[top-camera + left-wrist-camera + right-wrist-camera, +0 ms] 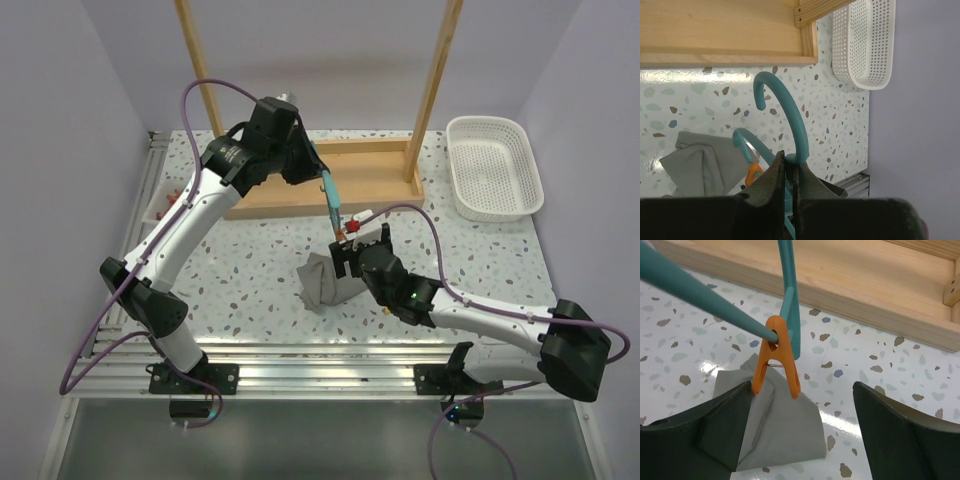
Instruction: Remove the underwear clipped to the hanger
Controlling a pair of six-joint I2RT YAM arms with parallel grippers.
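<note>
One orange clip (780, 330) on hanger (690, 287), wooden frame (865, 280) behind

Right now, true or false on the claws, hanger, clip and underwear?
1. The left claw is shut on the hanger. True.
2. The right claw grips the underwear. False: it is open and holds nothing.
3. An orange clip sits on the hanger. True.
4. The underwear lies in the white basket. False: it rests on the table under the hanger, well away from the white basket.
</note>
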